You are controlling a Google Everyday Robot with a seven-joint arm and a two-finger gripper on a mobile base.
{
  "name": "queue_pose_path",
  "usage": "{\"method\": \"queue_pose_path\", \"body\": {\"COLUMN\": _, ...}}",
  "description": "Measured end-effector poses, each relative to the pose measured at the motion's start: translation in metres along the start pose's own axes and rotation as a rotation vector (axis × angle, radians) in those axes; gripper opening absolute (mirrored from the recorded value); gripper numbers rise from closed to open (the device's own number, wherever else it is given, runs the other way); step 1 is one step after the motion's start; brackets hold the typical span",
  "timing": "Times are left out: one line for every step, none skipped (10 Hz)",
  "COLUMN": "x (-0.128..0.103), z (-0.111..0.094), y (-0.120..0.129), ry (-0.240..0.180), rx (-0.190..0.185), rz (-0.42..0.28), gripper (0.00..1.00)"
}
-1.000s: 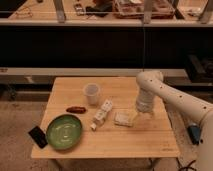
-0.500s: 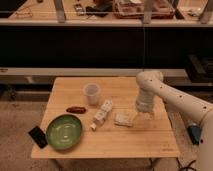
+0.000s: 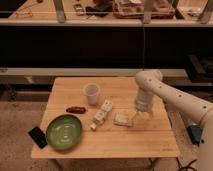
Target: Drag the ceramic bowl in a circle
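Observation:
The green ceramic bowl (image 3: 64,132) sits flat at the front left of the wooden table (image 3: 150,142), its rim darker than its glossy centre. My gripper (image 3: 141,114) hangs from the white arm (image 3: 165,92) over the right half of the table, well to the right of the bowl and apart from it. It hovers just right of a pale flat packet (image 3: 122,119).
A translucent white cup (image 3: 92,94) stands at mid table. A small red-brown item (image 3: 75,109) lies left of a white box (image 3: 102,113). A black flat object (image 3: 37,136) sits at the front left corner beside the bowl. Dark shelving runs behind the table.

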Motion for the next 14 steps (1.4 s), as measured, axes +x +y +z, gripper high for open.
{"method": "queue_pose_path", "body": {"x": 0.019, "z": -0.015, "y": -0.031, "ry": 0.099, "rx": -0.005, "rz": -0.035, "gripper": 0.8}}
{"method": "queue_pose_path", "body": {"x": 0.028, "z": -0.027, "y": -0.056, "ry": 0.179, "rx": 0.001, "rz": -0.06, "gripper": 0.8}}
{"method": "queue_pose_path", "body": {"x": 0.033, "z": -0.038, "y": -0.085, "ry": 0.256, "rx": 0.017, "rz": -0.089, "gripper": 0.8}}
{"method": "queue_pose_path", "body": {"x": 0.034, "z": -0.045, "y": -0.113, "ry": 0.315, "rx": 0.037, "rz": -0.118, "gripper": 0.8}}
{"method": "queue_pose_path", "body": {"x": 0.033, "z": -0.047, "y": -0.134, "ry": 0.346, "rx": 0.056, "rz": -0.14, "gripper": 0.8}}
{"method": "queue_pose_path", "body": {"x": 0.026, "z": -0.045, "y": -0.161, "ry": 0.368, "rx": 0.084, "rz": -0.167, "gripper": 0.8}}
{"method": "queue_pose_path", "body": {"x": 0.016, "z": -0.038, "y": -0.188, "ry": 0.369, "rx": 0.119, "rz": -0.193, "gripper": 0.8}}
{"method": "queue_pose_path", "body": {"x": 0.013, "z": -0.036, "y": -0.197, "ry": 0.368, "rx": 0.129, "rz": -0.203, "gripper": 0.8}}
{"method": "queue_pose_path", "body": {"x": 0.013, "z": -0.036, "y": -0.197, "ry": 0.369, "rx": 0.131, "rz": -0.202, "gripper": 0.8}}
{"method": "queue_pose_path", "body": {"x": 0.012, "z": -0.036, "y": -0.196, "ry": 0.369, "rx": 0.131, "rz": -0.2, "gripper": 0.8}}
{"method": "queue_pose_path", "body": {"x": 0.012, "z": -0.036, "y": -0.196, "ry": 0.369, "rx": 0.131, "rz": -0.2, "gripper": 0.8}}
{"method": "queue_pose_path", "body": {"x": 0.012, "z": -0.036, "y": -0.196, "ry": 0.369, "rx": 0.131, "rz": -0.2, "gripper": 0.8}}
{"method": "queue_pose_path", "body": {"x": 0.013, "z": -0.036, "y": -0.197, "ry": 0.369, "rx": 0.131, "rz": -0.202, "gripper": 0.8}}
{"method": "queue_pose_path", "body": {"x": 0.014, "z": -0.038, "y": -0.196, "ry": 0.374, "rx": 0.133, "rz": -0.198, "gripper": 0.8}}
